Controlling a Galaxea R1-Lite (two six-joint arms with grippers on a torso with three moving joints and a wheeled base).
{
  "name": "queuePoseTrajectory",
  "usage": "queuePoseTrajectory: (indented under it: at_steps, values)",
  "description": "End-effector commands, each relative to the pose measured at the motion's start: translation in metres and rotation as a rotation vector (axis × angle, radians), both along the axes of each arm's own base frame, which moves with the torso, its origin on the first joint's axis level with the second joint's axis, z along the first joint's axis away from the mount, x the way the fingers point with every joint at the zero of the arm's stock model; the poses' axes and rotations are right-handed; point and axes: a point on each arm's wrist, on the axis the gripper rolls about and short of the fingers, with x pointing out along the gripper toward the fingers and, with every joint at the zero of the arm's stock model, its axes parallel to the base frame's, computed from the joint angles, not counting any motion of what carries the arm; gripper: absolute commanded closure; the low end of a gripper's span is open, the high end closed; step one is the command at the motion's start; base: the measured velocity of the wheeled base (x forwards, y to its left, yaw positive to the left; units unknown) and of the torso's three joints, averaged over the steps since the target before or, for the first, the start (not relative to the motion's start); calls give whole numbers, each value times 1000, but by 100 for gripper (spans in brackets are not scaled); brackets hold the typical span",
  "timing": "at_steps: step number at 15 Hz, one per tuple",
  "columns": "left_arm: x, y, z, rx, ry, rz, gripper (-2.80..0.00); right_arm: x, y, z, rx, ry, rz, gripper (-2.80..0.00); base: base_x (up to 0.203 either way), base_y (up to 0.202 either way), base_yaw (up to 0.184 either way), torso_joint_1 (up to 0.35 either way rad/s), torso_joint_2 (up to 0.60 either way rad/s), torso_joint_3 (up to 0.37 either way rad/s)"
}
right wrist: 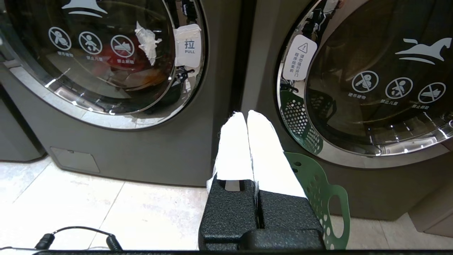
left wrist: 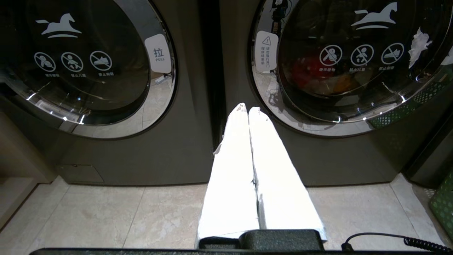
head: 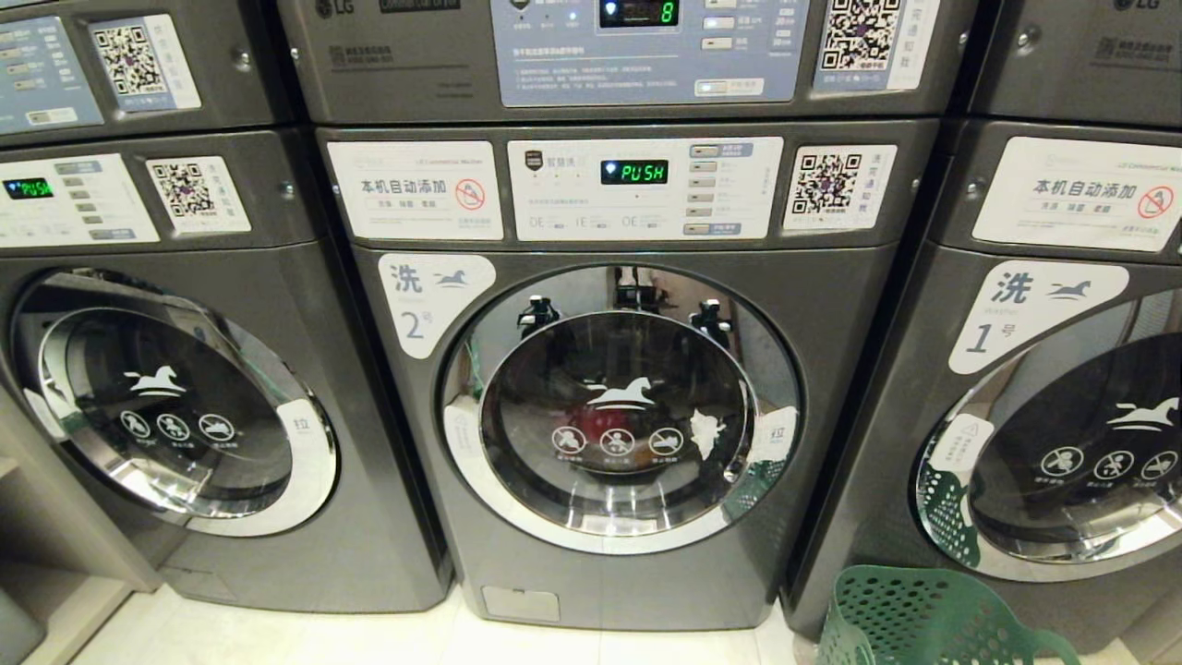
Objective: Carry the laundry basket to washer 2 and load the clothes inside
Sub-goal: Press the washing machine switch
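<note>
1. Washer 2 point(head: 619, 406) stands straight ahead in the head view, its chrome-ringed round door closed and its display reading PUSH.
2. Clothes point(left wrist: 318, 72) lie inside its drum, seen through the glass as a red mass with some yellow-orange beside it; the right wrist view shows the same colours behind the door.
3. A torn white scrap point(head: 706, 432) sticks to the glass near the pull tab.
4. The laundry basket point(head: 923, 619), dark green and perforated, stands on the tiled floor point(head: 277, 637) in front of washer 1 point(head: 1043, 416), to the right of washer 2 and well apart from its door. Only its rim and upper wall show, so I cannot tell what it holds.
5. The left gripper point(left wrist: 247, 108) hangs low, pointing at the seam between washer 2 and the third washer point(head: 185, 397); its white jaws are pressed together, holding nothing.
6. The right gripper point(right wrist: 246, 113) points at the seam between washer 2 and washer 1, just above the basket's handle; its jaws are likewise clenched and empty.
</note>
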Motion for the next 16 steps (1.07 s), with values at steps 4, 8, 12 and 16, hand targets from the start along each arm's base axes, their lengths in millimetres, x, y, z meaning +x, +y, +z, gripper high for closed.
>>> queuePoseTrajectory:
  at_steps: [4, 8, 12, 16]
  values:
    - [0, 0, 0, 1, -1, -2, 0, 0, 0, 0, -3, 3, 2, 0, 0, 0, 0, 0, 0, 0]
    - [0, 0, 0, 1, 0, -1, 0, 0, 0, 0, -6, 1, 2, 0, 0, 0, 0, 0, 0, 0]
    - [0, 0, 0, 1, 0, 0, 0, 0, 0, 0, 0, 3, 1, 0, 0, 0, 0, 0, 0, 0]
    - [0, 0, 0, -1, 0, 0, 0, 0, 0, 0, -7, 3, -5, 0, 0, 0, 0, 0, 0, 0]
